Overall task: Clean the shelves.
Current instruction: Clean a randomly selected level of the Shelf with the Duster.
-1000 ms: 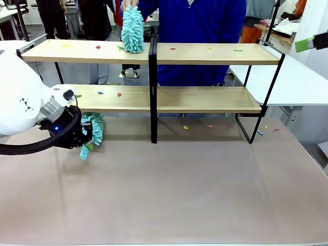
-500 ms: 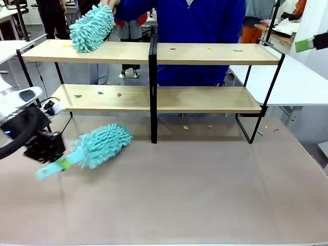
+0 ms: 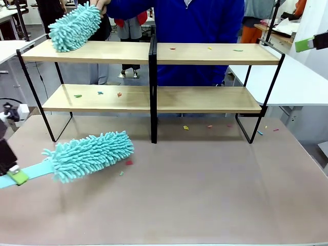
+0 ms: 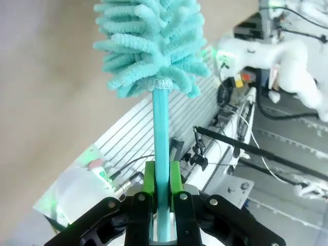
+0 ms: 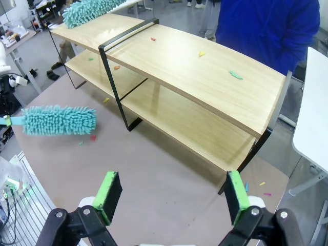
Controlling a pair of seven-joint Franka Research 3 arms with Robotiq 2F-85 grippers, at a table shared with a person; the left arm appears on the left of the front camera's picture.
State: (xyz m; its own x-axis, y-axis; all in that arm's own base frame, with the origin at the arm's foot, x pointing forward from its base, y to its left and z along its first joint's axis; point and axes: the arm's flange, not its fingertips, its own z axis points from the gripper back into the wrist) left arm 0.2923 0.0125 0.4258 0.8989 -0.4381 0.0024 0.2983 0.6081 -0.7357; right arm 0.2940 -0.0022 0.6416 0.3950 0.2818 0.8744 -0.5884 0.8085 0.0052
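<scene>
Front camera faces shelves [image 3: 215, 54] level across table [image 3: 205, 195]. Right wrist sees them from above; left wrist hugs duster [image 4: 154, 46].

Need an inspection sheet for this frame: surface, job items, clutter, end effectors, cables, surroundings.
surface: brown table mat, flat, with a few scraps on it.
job's things: shelves upright at the far side; teal duster low over the mat, front left; second duster, held by a person's hand, tip on the top board's left end.
clutter: coloured scraps on both boards and on the mat.
end effectors: left end effector shut on the teal duster's handle; right end effector open, empty.
cables: black cables off the table's edge.
surroundings: person in blue behind the shelves; white table on the right.
</scene>
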